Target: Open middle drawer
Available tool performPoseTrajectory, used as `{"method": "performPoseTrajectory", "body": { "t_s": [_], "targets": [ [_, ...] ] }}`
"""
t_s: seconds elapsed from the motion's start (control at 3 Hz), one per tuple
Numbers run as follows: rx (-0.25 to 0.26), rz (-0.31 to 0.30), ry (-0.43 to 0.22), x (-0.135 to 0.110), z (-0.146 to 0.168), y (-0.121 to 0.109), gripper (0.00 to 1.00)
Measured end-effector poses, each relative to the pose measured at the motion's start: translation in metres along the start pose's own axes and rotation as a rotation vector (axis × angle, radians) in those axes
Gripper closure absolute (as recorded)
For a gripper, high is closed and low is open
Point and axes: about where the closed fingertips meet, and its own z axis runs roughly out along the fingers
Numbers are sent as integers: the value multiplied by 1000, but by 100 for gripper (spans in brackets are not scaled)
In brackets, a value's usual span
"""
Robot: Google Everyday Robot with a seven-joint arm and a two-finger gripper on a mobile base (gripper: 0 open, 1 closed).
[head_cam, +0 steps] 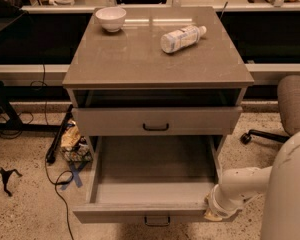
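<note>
- Lying on the floor just left of the cabinet (pixel 140 59) are some cords (pixel 52 179) and a crinkly bag (pixel 72 141). They are out of the way.
- At the back left of the cabinet top sits a white bowl (pixel 110 18).
- Right under the cabinet top is the top drawer (pixel 115 121), with a dark gap above it.
- Below that is the middle drawer (pixel 120 213). It sticks far out from the front of the cabinet, and its whole floor shows.
- Its small dark handle (pixel 157 220) peeks out under the middle of its front edge. Nothing is holding the handle.
- At the back right of the cabinet top, a bottle (pixel 182 37) lies on its side.
- At the front right of the cabinet is the gripper (pixel 213 212). It is at the right corner of the middle drawer's front, touching it or just beside it. It is partly open. Whether it is holding the edge, I cannot tell.
- The white arm (pixel 245 181) reaches in to that corner from the right.
- I think the pulling step is done or almost done, since the drawer is already so far out of the cabinet.
- The next move, I think, is to come away from the corner gently. The arm should move out to the right of the cabinet and not push the drawer back in.
- A chair (pixel 295 104) stands right of the cabinet, near the arm. The arm should not bump it when backing off.
</note>
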Motion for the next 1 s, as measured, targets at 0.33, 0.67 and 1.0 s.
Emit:
{"method": "performPoseTrajectory", "body": {
  "t_s": [0.33,0.67,1.0],
  "targets": [
    [-2,0,0,0,1,1,50],
    [-4,-1,1,0,1,1,27],
    [-6,-1,1,0,2,2,4]
  ]
}}
